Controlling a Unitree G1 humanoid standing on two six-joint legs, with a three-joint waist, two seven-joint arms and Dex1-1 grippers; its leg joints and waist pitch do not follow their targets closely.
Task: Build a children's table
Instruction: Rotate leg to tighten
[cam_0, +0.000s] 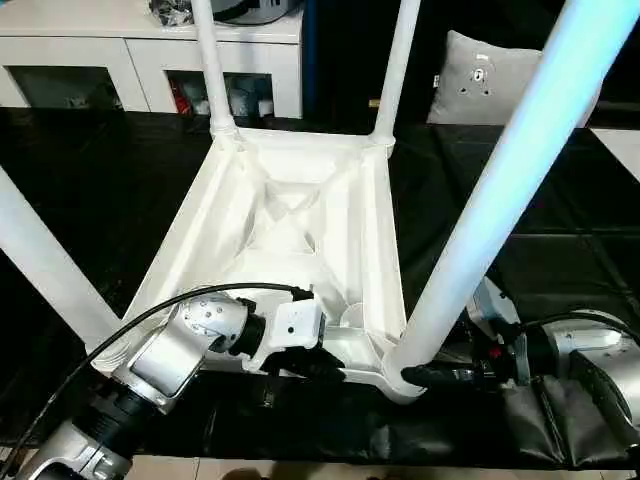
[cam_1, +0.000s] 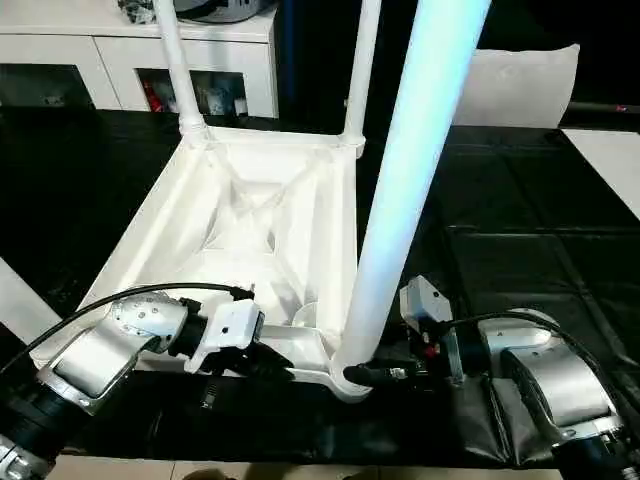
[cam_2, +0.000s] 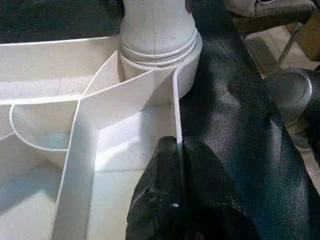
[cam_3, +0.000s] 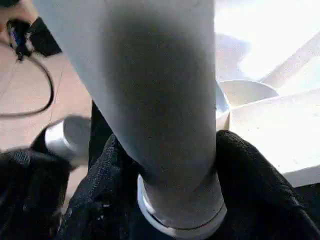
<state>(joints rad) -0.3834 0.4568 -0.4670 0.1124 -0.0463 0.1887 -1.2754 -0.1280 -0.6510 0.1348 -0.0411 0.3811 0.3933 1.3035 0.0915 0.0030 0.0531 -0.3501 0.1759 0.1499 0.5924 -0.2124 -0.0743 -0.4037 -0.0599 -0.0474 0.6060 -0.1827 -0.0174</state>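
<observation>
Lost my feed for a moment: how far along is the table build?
All four legs stand in the corner sockets of the upturned table top. In hand: the right gripper clamps the base of the near right leg, and the left gripper pinches the top's near wall. Left: confirming that leg is seated, then turning the table upright.

Work table (cam_0: 90, 190): large, covered in black sheeting, wrinkled and glossy. Lying directly on it: children's table (cam_0: 300, 215), all white, upside down, ribbed underside facing up, legs standing in its corner sockets. Light floor (cam_0: 400, 472) visible past the table's near edge
</observation>
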